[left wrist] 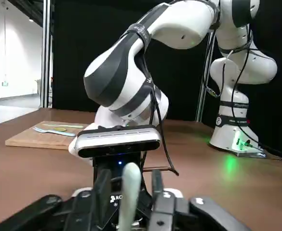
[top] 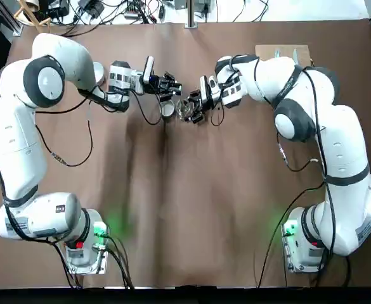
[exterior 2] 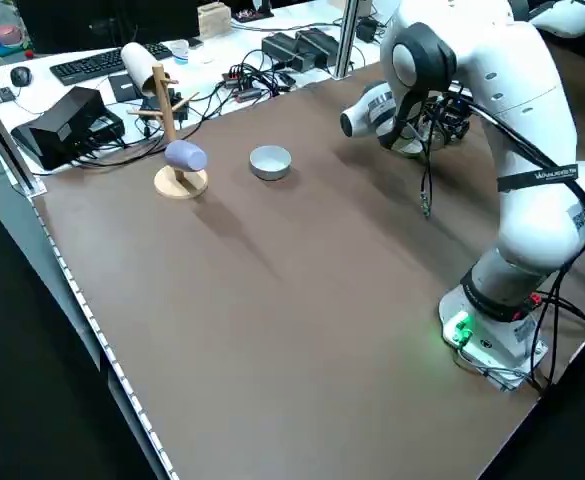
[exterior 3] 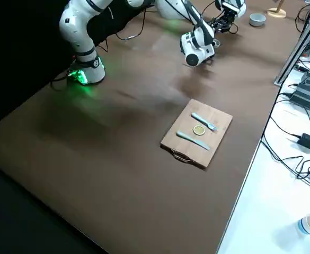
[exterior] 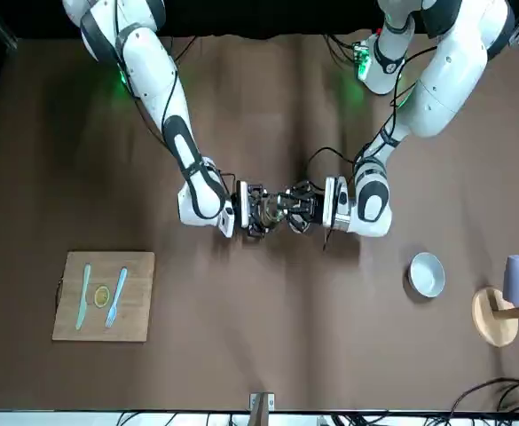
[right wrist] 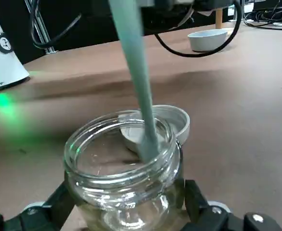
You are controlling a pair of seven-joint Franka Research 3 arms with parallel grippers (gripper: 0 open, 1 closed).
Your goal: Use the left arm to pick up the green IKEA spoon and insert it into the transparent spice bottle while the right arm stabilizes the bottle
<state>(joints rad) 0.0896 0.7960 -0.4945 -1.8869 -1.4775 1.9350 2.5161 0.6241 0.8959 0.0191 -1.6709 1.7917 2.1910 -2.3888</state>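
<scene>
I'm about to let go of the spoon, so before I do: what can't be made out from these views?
- Spoon bowl: hidden in the right wrist view behind the jar rim, so its depth is unclear.
- Jar: tiny in the top and front views, crowded by the left gripper and right gripper.
- Left fingers on the spoon: the left wrist view's bottom edge cuts off the spoon's lower end.
- Jar bottom: cut off in the right wrist view.

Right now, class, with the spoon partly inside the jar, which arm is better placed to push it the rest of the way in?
The left. The left gripper already holds the green spoon over the glass bottle, its tip inside the rim. The right gripper is clamped around the bottle, steadying it.
</scene>
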